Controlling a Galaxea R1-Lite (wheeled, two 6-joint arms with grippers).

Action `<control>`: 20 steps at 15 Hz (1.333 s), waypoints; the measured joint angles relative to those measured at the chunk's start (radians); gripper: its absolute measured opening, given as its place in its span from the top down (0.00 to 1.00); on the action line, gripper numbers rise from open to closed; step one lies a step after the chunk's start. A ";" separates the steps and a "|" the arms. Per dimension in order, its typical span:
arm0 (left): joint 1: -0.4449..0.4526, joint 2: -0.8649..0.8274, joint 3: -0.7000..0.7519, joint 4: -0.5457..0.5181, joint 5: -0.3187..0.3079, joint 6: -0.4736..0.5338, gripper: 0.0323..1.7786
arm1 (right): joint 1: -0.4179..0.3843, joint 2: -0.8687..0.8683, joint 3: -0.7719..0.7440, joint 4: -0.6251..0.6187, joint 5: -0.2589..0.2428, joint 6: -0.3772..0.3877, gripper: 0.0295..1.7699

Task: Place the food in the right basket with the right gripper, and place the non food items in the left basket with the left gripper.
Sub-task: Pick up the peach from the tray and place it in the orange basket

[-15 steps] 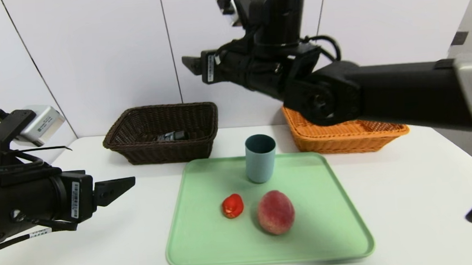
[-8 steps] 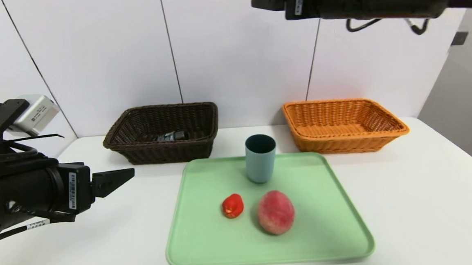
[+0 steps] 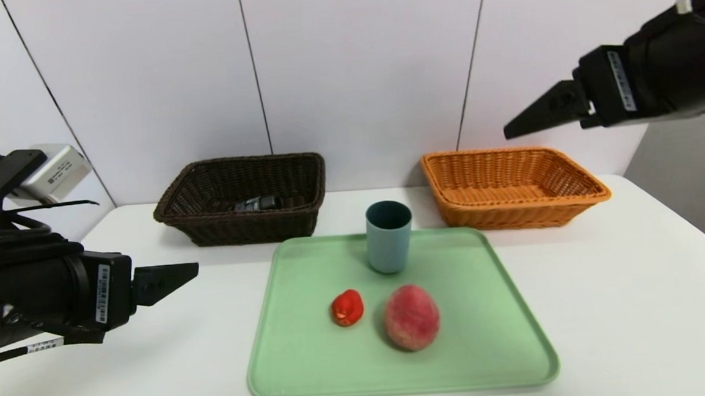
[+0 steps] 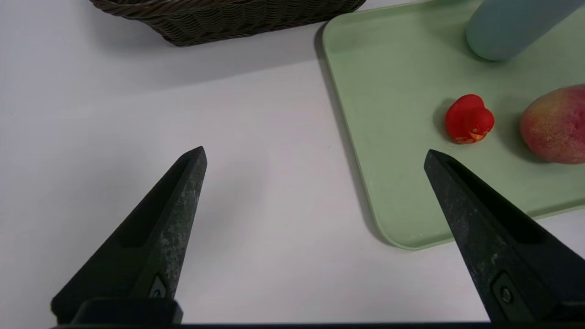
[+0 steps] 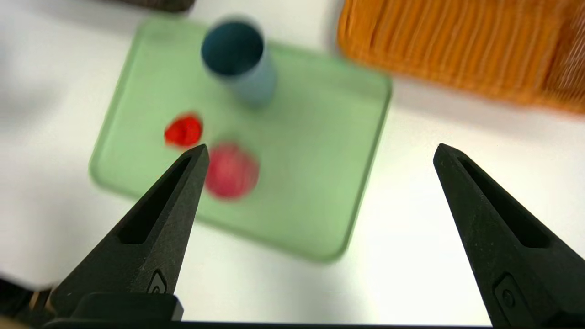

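Right gripper [image 3: 510,132] swung rightward, above woven orange basket [image 3: 515,203].

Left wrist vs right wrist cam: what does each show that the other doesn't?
Left wrist only: the left tool, open over bare table, and the dark basket's lower wall.
Right wrist only: the right tool, open, high above the table; the orange basket; the whole tray outline.
Both: green tray, red toy, peach, blue-grey cup.

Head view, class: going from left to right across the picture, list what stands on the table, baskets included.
Dark brown basket → red toy → blue-grey cup → peach → orange basket. The cup and peach overlap a little across.
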 joint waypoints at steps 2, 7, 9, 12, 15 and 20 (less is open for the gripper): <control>-0.001 -0.002 0.001 -0.004 0.011 0.004 0.05 | 0.010 -0.021 0.033 0.057 0.026 0.009 0.04; -0.017 -0.030 0.029 -0.004 0.000 0.000 0.05 | 0.100 -0.028 0.152 0.048 0.057 0.102 0.04; -0.017 -0.036 0.039 0.004 -0.001 -0.031 0.05 | 0.158 0.002 0.170 0.007 0.045 0.219 0.04; 0.003 -0.042 0.039 0.043 0.005 -0.085 0.05 | 0.216 0.082 0.181 -0.017 -0.012 0.380 0.04; 0.010 -0.053 0.056 0.045 0.005 -0.101 0.05 | 0.257 0.163 0.188 -0.018 -0.034 0.437 0.04; -0.005 -0.062 0.061 0.006 -0.015 -0.094 0.05 | 0.278 0.288 0.190 -0.024 -0.035 0.473 0.04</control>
